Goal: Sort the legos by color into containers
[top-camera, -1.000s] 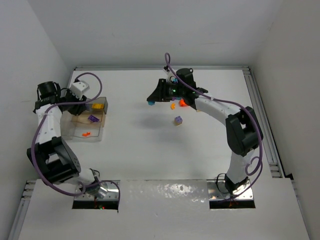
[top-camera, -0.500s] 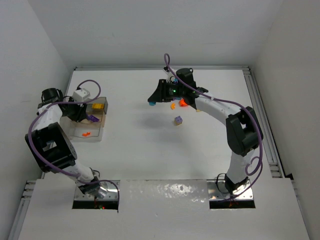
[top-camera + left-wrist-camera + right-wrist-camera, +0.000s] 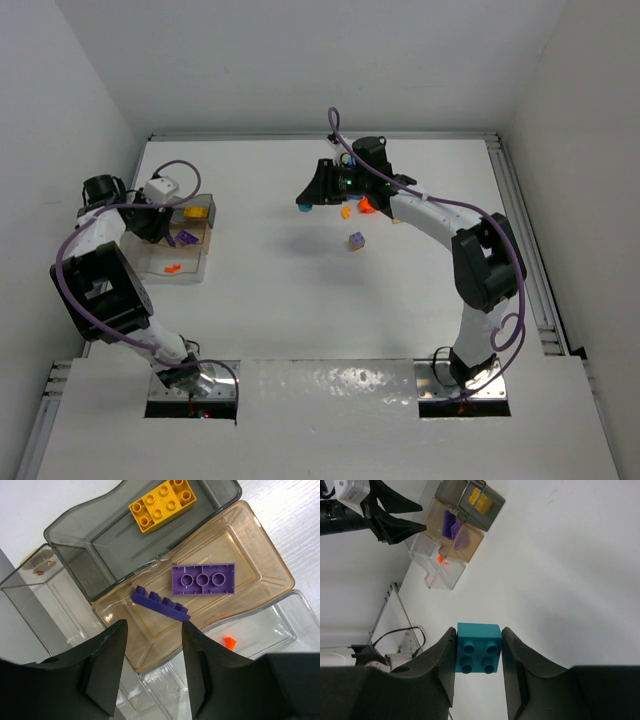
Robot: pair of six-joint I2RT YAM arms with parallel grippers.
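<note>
My right gripper (image 3: pixel 479 636) is shut on a teal lego brick (image 3: pixel 479 652), studs toward the camera, held above the white table; in the top view it (image 3: pixel 304 205) hangs left of the loose legos. My left gripper (image 3: pixel 153 627) is open and empty above the containers (image 3: pixel 180 248). A grey bin (image 3: pixel 100 540) holds a yellow brick (image 3: pixel 162 505). A tan bin (image 3: pixel 250 555) holds a flat purple brick (image 3: pixel 203 579) and a thin purple plate (image 3: pixel 160 603). A clear bin (image 3: pixel 280 615) holds a small orange piece (image 3: pixel 229 642).
Loose legos lie at the back centre: two orange pieces (image 3: pixel 346 211) (image 3: pixel 365 206) and a purple and yellow stack (image 3: pixel 356 240). The containers also show in the right wrist view (image 3: pixel 455 535), higher in the picture than the held brick. Walls close the table's left, back and right sides.
My left arm has swung its elbow in and shifted its gripper slightly over the containers. The right arm holds still with the teal brick.
</note>
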